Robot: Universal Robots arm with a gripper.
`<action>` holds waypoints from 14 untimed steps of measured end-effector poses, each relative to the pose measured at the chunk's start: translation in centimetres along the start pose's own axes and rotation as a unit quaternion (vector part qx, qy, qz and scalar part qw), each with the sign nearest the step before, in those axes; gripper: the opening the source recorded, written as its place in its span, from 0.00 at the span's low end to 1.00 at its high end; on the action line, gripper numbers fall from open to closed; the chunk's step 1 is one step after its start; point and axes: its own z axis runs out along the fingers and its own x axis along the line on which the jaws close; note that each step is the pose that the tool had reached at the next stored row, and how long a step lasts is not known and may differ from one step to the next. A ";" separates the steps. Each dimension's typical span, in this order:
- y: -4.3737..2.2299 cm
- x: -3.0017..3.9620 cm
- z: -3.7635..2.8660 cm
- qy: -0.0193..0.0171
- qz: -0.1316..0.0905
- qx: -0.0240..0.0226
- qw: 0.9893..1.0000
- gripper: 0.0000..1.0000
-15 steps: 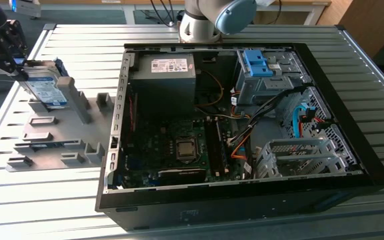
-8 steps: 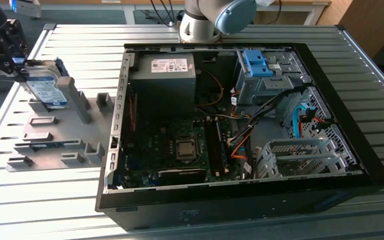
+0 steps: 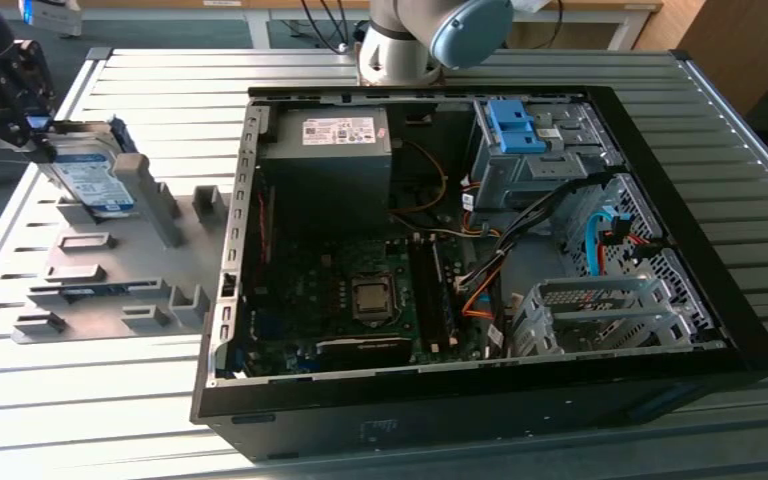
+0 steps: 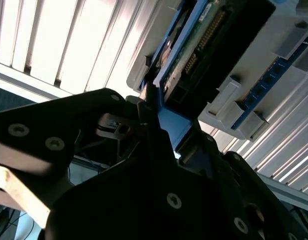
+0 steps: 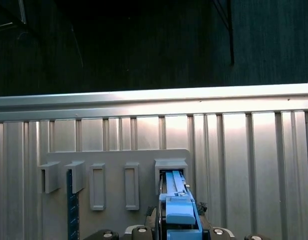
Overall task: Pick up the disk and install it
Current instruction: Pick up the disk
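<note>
The jaws were releasing the disk [image 3: 91,180] at its blue-framed edge, upright over the grey holder [image 3: 117,262] near the ribbed worktop's [image 3: 704,90] edge at the exterior view's left. An open computer case [image 3: 491,420] stood just beside.

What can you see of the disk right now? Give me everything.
The disk is a flat silver metal drive with a white-and-blue label and a blue plastic carrier frame. The second wrist view shows its green circuit-board side. It stands on edge, slightly tilted, over the grey slotted holder at the exterior view's left, outside the computer case. The gripper is opening around its blue frame; whether its far end sits in a slot is unclear.
</note>
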 end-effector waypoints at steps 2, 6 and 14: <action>0.00 0.00 0.00 0.000 0.001 0.000 1.000 0.37; 0.00 0.00 0.00 0.001 0.004 0.000 1.000 0.37; 0.00 0.00 0.00 0.002 0.009 0.000 1.000 0.37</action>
